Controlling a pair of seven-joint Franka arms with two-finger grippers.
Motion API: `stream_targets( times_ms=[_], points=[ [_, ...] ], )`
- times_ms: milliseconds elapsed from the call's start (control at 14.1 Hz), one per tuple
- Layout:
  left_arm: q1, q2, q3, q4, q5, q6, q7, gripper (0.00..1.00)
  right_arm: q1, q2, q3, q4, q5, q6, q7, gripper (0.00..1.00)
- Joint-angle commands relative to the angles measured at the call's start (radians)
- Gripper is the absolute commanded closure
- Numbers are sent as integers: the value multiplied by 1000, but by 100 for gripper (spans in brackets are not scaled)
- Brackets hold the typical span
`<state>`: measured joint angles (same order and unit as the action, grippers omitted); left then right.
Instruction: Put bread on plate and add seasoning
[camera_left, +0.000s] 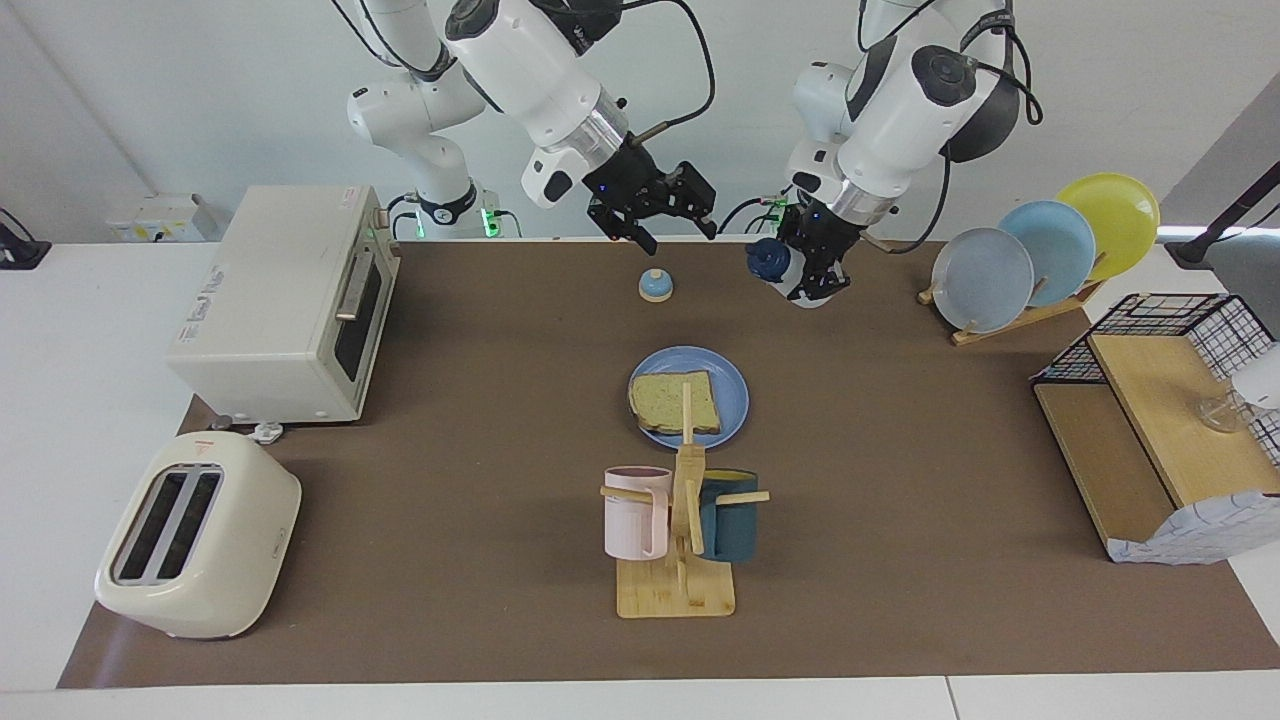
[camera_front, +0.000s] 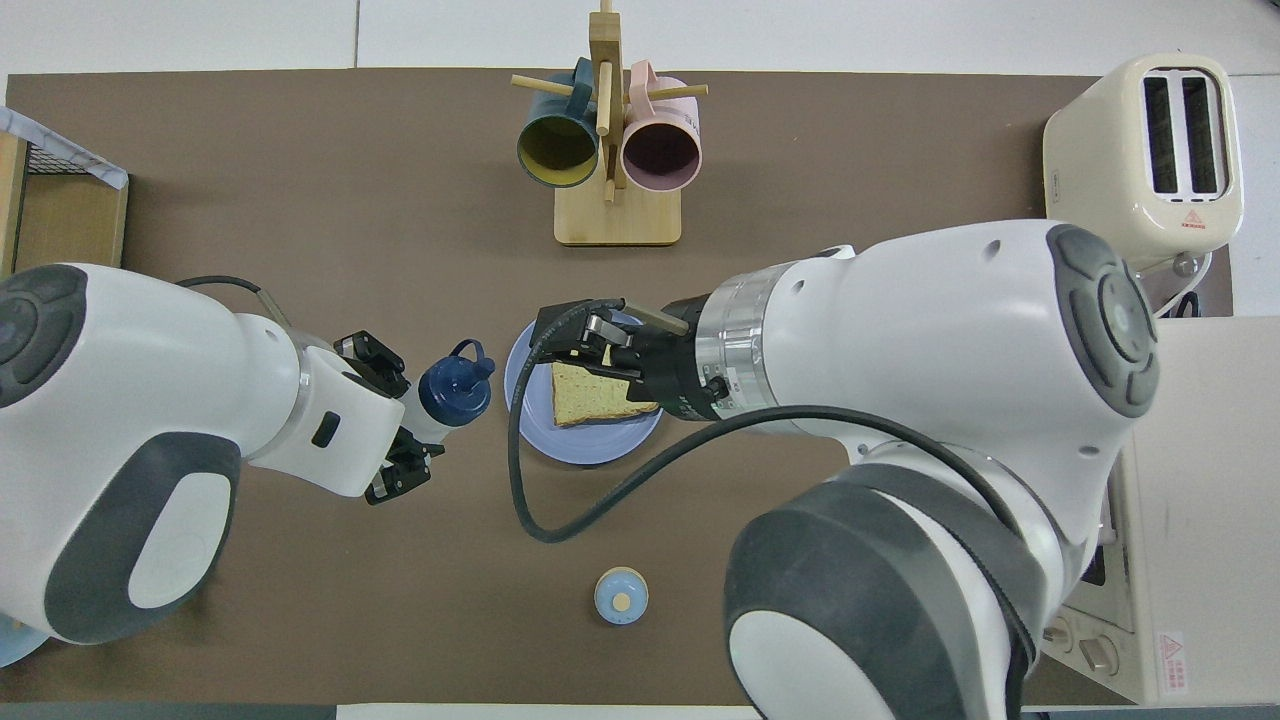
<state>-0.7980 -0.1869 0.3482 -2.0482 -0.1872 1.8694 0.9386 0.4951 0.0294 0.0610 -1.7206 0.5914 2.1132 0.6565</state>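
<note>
The bread (camera_left: 676, 402) lies flat on the blue plate (camera_left: 732, 392) at the middle of the facing view, just above the mug rack (camera_left: 678, 530) in that frame, so the first half of the job looks done and only the seasoning is left. The seasoning bottle (camera_left: 775, 264) is up in the air at the upper middle of the facing view, tipped on its side with its dark cap pointing toward the picture's left; I judge it is carried this way to bring the cap toward the right gripper. In the overhead view the bottle (camera_front: 452, 388) shows just left of the plate's rim (camera_front: 520, 372), not yet over the slice. The left gripper (camera_left: 818, 262) is clamped on the bottle's pale body, fingers pressed against its sides. The right gripper (camera_left: 655, 205) hangs at the upper middle of the facing view, above the small bell (camera_left: 655, 286); its fingers are spread apart and grasp nothing, which suggests it has let go of the bread and is free for the cap. In the overhead view it covers part of the plate only because it is raised.
</note>
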Motion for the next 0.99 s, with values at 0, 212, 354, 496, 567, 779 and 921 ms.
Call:
stream_targets(
  times_ms=[0,212,354,496,567,779,921],
  points=[
    [-12,-69,2,-66,22,0,20,100,28,11,11,18,24,77,29,33],
    [-18,-71,-12,-70,22,19,26,100,62,14,11,15,8,91,40,47],
    [-18,-80,-12,-87,22,37,38,100,86,11,10,6,-24,93,31,47],
    [-18,-82,-14,-101,22,57,37,100,100,14,11,6,-44,103,37,50],
    [-18,-85,-14,-101,22,57,37,100,99,15,11,6,-44,102,37,52],
    [-18,-86,-14,-102,22,60,35,100,100,14,11,3,-44,103,37,60],
    [-18,-86,-14,-102,22,60,34,100,100,15,10,-5,-47,105,31,60]
  ],
)
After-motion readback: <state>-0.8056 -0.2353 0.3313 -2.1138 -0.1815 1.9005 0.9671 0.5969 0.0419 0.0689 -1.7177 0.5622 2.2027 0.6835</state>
